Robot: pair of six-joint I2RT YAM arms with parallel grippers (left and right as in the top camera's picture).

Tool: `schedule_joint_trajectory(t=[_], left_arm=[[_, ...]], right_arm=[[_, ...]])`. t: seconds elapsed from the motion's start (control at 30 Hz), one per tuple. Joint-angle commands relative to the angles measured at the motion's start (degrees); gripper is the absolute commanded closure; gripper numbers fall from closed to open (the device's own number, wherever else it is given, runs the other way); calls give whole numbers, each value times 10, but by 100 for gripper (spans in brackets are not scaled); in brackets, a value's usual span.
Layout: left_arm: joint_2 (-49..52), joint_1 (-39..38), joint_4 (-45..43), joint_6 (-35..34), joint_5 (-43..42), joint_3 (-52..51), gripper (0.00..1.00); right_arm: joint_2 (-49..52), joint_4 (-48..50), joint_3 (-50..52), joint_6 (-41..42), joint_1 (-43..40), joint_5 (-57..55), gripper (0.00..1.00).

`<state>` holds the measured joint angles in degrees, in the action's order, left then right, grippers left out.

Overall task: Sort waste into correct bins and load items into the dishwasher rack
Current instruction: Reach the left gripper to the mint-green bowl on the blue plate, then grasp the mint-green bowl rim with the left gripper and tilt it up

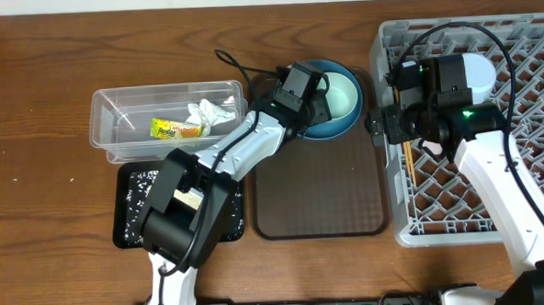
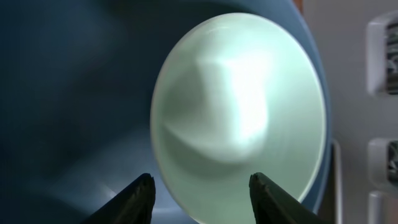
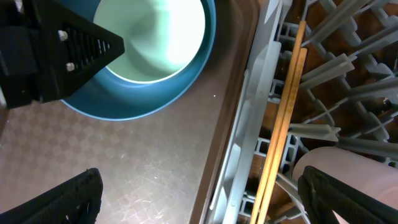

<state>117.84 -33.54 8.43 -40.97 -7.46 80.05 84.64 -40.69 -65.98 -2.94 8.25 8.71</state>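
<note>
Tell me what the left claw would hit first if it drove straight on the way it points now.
Most likely the small mint green bowl, nested in the large dark blue bowl: the left claw points into it, jaws apart and seemingly straddling its near rim. Depth is unclear.

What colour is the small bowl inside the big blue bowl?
The small bowl is mint green, clearest in left wrist view.

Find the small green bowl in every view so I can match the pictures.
Overhead: the green bowl sits upper middle, nested inside the blue bowl.
Left wrist: it fills the centre of the picture.
Right wrist: it is at the top, left of centre.
Shared landmark: the blue bowl around it.
</note>
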Motion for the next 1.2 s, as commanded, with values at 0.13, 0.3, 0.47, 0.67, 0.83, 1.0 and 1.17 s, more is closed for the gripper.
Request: schedule_joint_trajectory(t=[0.13, 0.3, 0.47, 0.67, 0.83, 1.0, 1.17], left_arm=[[11, 0, -2, -3, 26, 0, 54], [15, 0, 7, -3, 26, 0, 58], [22, 0, 10, -3, 35, 0, 58], [22, 0, 23, -2, 48, 0, 61], [22, 1, 64, -2, 80, 0, 66], [22, 7, 89, -2, 94, 0, 67], [22, 7, 90, -3, 94, 0, 67]], right_arm=[[0, 0, 2, 7, -1, -3, 1], [0, 0, 2, 7, -1, -3, 1], [0, 0, 2, 7, -1, -3, 1], [0, -1, 2, 7, -1, -3, 1], [0, -2, 2, 7, -1, -3, 1], [0, -2, 2, 7, -1, -3, 1], [0, -2, 2, 7, -1, -3, 1]])
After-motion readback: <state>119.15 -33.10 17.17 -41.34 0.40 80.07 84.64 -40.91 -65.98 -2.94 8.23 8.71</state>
